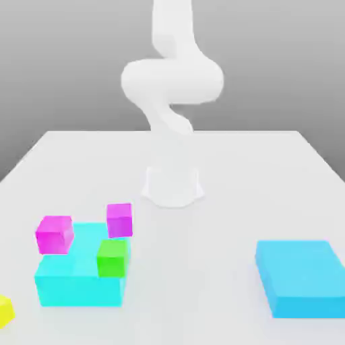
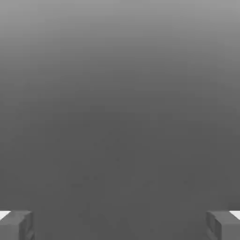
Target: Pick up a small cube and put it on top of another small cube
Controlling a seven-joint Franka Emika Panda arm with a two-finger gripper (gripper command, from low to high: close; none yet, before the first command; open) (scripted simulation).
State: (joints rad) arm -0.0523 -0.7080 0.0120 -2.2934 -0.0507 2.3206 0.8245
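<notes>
Small bright yellow cube (image 1: 4,310) sat on the white bench (image 1: 222,162), at the exterior view's left edge, partly cropped. Claw (image 2: 120,225) was spread, empty. Cube judged light, rigid, smooth; best pinched across two opposite flat faces.

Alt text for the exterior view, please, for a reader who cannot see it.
A white robot arm rises from the middle of a white table. At the exterior view's left, a green cube and a magenta cube sit on a cyan block, a second magenta cube is on it too, at the back, and a small yellow cube is at the edge. A blue block lies right.
</notes>
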